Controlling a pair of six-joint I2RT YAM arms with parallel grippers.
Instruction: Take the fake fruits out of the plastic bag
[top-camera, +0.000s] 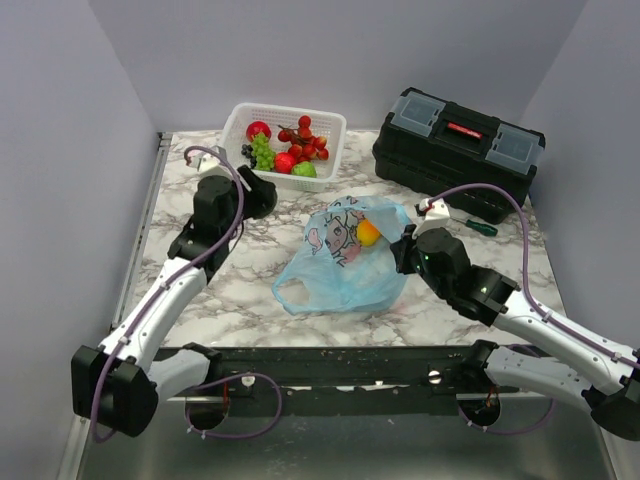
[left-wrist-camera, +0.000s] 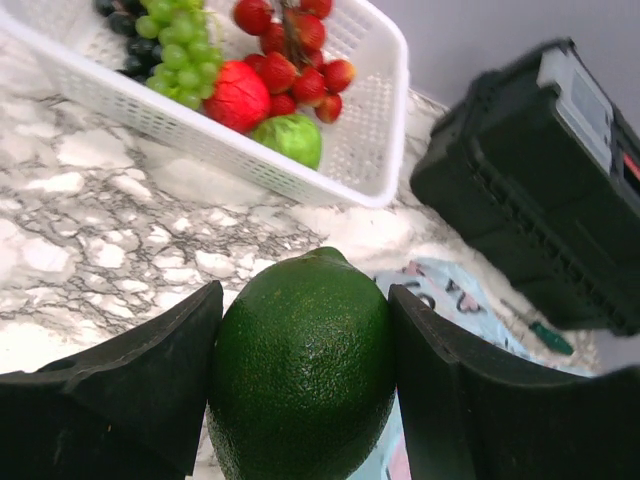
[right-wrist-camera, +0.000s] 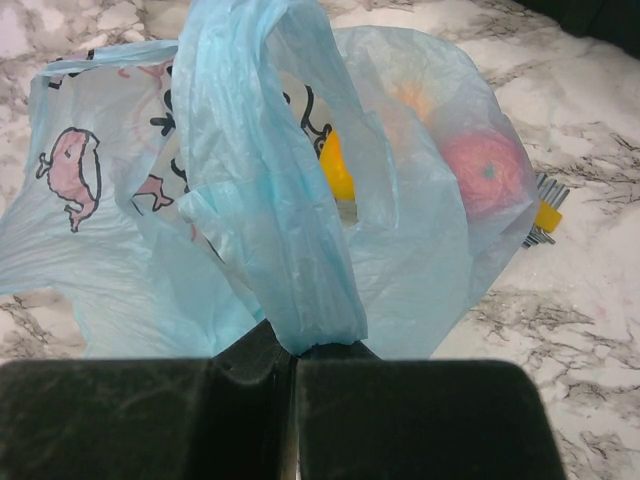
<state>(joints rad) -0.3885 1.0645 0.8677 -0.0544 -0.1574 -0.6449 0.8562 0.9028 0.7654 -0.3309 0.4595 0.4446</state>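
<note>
Arm bases (top-camera: 110, 385) edge a marbled table (top-camera: 240, 280) between pale grey walls (top-camera: 330, 50).

Open marble tabletop (top-camera: 250, 265) between basket (top-camera: 334, 150) and plastic bag (top-camera: 335, 270), black toolbox (top-camera: 455, 150) blocking far right

The right gripper (right-wrist-camera: 293, 352), its black jaws pressed together, pinches a twisted loop handle (right-wrist-camera: 265, 190) of the thin translucent light-blue plastic bag (right-wrist-camera: 420, 250) printed with pink whales. At the bag's mouth sits a glossy yellow fruit piece (right-wrist-camera: 335, 170). A round reddish fruit (right-wrist-camera: 483, 172) blurs through its right wall. The white marble tabletop (right-wrist-camera: 590, 330) lies beneath.
</note>
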